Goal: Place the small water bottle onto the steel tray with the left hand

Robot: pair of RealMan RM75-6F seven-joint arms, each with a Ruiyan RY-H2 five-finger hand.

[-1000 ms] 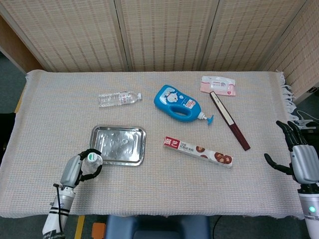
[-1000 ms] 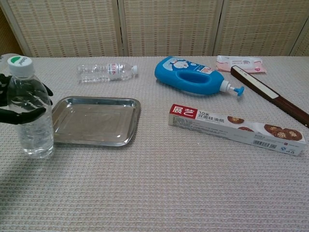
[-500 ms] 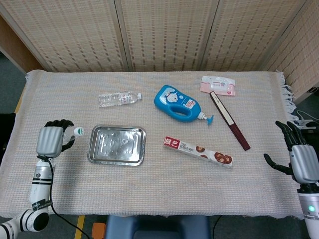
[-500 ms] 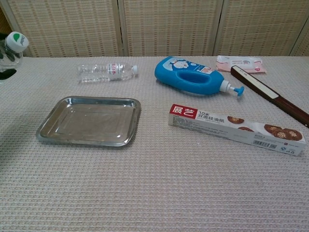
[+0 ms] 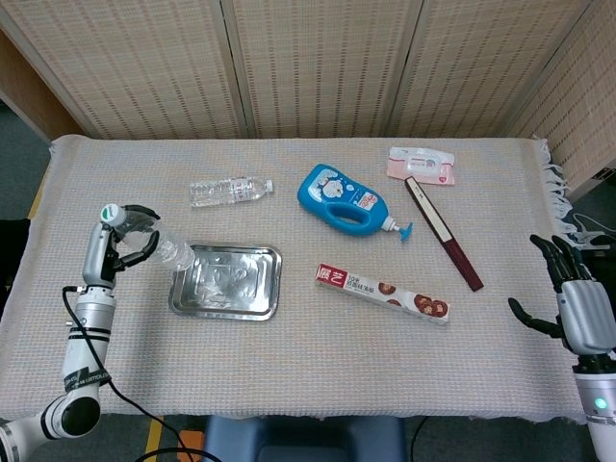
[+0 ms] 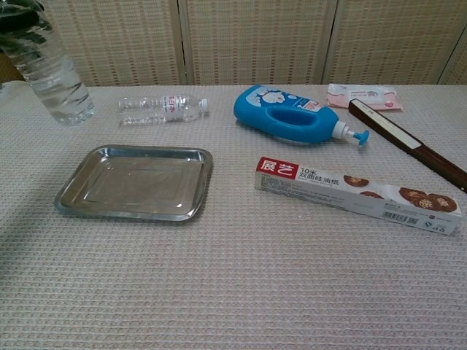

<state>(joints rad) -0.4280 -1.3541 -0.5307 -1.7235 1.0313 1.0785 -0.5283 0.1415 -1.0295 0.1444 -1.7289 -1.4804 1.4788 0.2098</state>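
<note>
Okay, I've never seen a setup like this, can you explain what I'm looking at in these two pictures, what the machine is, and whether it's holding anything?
This is a two-armed robot with human-like hands, working at a cloth-covered table. One picture looks down from its head, the other looks forward from its chest.

The left hand holds a small water bottle, tilted in the air just beside a steel tray; the chest view shows the bottle's lower part at top left. The right hand is held in the air by the table's far right edge, fingers apart, holding nothing.

Also on the table: another clear bottle lying on its side, a blue detergent bottle, a long red-and-white box, a dark flat stick and a pink-and-white packet.
</note>
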